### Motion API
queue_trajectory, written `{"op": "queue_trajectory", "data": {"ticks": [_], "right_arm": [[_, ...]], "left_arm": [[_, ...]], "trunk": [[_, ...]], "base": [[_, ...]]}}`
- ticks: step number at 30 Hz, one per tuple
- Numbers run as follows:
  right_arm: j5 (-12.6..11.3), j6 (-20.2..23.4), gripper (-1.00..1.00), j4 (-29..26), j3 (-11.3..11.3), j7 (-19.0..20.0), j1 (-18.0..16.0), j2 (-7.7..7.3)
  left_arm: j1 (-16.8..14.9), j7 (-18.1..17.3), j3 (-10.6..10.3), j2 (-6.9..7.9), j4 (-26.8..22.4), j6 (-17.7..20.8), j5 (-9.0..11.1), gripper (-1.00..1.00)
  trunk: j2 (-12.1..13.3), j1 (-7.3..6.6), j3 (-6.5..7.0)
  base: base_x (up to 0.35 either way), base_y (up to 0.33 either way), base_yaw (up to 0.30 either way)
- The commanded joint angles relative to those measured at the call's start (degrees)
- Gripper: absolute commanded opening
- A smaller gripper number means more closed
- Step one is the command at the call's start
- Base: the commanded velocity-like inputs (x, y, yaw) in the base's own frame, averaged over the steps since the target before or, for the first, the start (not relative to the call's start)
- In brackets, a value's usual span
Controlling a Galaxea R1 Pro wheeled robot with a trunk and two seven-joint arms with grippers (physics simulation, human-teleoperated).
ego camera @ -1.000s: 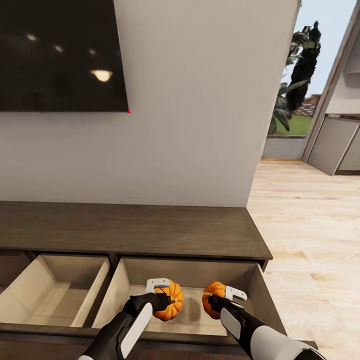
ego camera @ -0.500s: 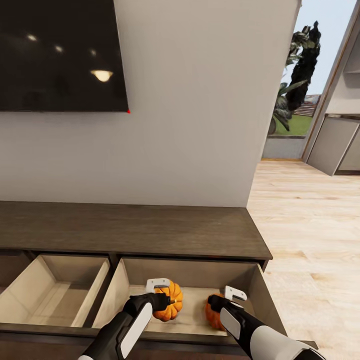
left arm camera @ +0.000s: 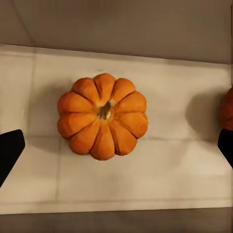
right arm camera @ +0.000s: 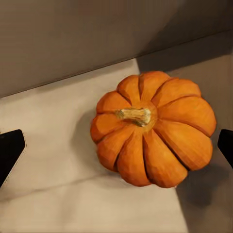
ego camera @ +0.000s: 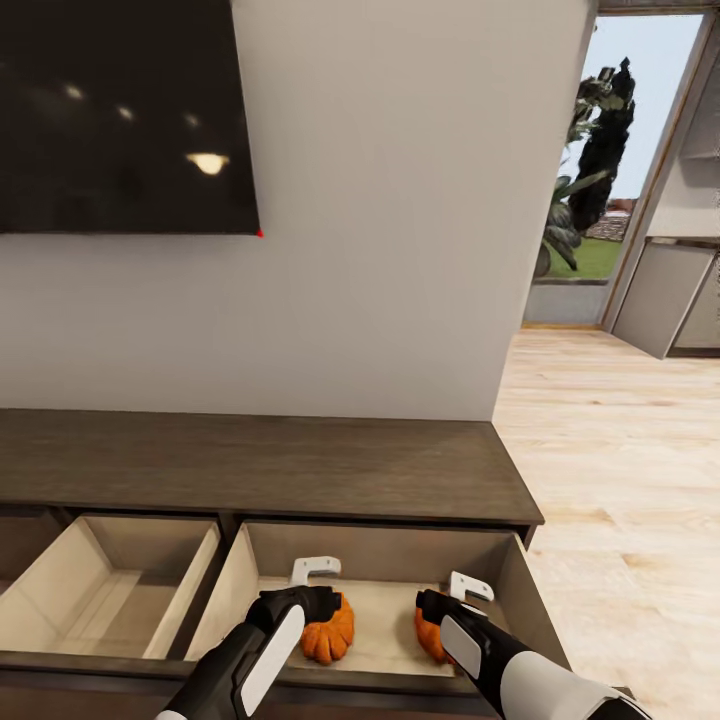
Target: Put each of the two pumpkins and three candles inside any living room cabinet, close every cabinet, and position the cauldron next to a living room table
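Below the black television (ego camera: 120, 110), the dark cabinet (ego camera: 260, 465) has its drawer open, and both pumpkins (ego camera: 328, 632) lie inside. Each hand, left (ego camera: 318, 585) and right (ego camera: 462, 598), hovers above with fingers apart, empty. The pumpkins look light, rigid and ribbed; gripping across the sides seems best.

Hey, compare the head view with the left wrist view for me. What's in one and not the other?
Head view alone: the television, the wall, the cabinet top, a second open drawer, the doorway with plants outside, both arms, and both the left tool and right tool above the drawer.

Left wrist view alone: the left pumpkin's stem and every rib, seen straight down, with dark fingertips spread wide on each side of it.

Both: the left pumpkin on the pale drawer floor, and the other pumpkin nearby.
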Motion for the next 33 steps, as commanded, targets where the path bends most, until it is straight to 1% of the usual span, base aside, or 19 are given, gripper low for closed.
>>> {"op": "queue_trajectory", "data": {"ticks": [1,6,8,12,13,16,19,23,25,27,32,33], "right_arm": [[-0.5,0.1,1.0,-0.1,0.5,-0.3,0.0,-0.01],[-0.5,0.6,1.0,-0.4,0.5,-0.3,0.0,-0.07],[-0.5,0.7,1.0,-0.6,0.5,-0.3,0.0,-0.07],[-0.5,0.9,1.0,-0.8,0.5,-0.2,0.0,-0.15],[-0.5,1.0,1.0,-0.8,0.5,-0.1,0.0,-0.16],[-0.5,1.0,1.0,-0.8,0.5,0.3,0.0,-0.16],[-0.5,1.0,1.0,-0.9,0.5,0.5,0.0,-0.23],[-0.5,0.2,1.0,-1.2,0.5,0.6,0.0,-0.25],[-0.5,0.1,1.0,-2.2,0.5,0.6,0.0,-0.25],[-1.1,-0.1,1.0,-2.9,0.3,1.3,-0.1,-0.24],[-1.0,-0.1,1.0,-3.6,0.3,2.3,-0.1,-0.25],[-1.1,-0.1,1.0,-3.9,0.3,2.6,-0.1,-0.25]], "left_arm": [[0.0,0.5,-0.1,0.03,-0.3,0.2,0.6,1.0],[0.0,0.5,0.2,0.1,-3.8,0.4,1.2,1.0],[0.0,0.5,0.4,0.09,-4.2,0.5,1.3,1.0],[0.0,0.5,2.8,0.04,-4.6,0.7,1.4,1.0],[0.0,0.5,3.3,0.03,-4.7,1.0,1.4,1.0],[0.0,0.5,5.1,0.03,-5.3,3.9,1.4,1.0],[0.0,0.5,6.0,0.03,-7.0,5.1,1.4,1.0],[0.0,0.5,6.3,0.03,-7.7,5.5,1.4,1.0],[0.0,0.5,6.4,0.03,-7.8,5.5,1.4,1.0],[0.2,0.5,6.4,0.48,-8.1,5.5,1.6,1.0],[0.1,0.5,6.4,0.67,-8.1,5.5,1.7,1.0],[0.1,0.5,6.4,0.79,-8.1,5.5,1.7,1.0]], "trunk": [[0.0,-0.04,0.17],[0.1,-0.16,1.28],[0.1,-0.22,1.72],[0.1,-0.32,2.61],[0.5,-0.54,2.79],[1.7,-1.19,3.33],[2.9,-1.85,3.87],[4.5,-2.73,4.59],[5.3,-3.17,4.94],[5.3,-3.17,4.94],[5.3,-3.17,4.94],[5.7,-3.38,5.12]], "base": [[0.0,0.0,0.0],[0.0,0.0,0.0],[0.0,0.0,0.0],[0.0,0.0,0.0],[0.0,0.0,0.0],[-0.084,0.0,0.0],[-0.076,0.0,0.0],[-0.017,0.0,0.0],[-0.004,0.0,0.0],[0.0,0.0,0.0],[0.0,0.0,0.0],[0.0,0.0,0.0]]}}
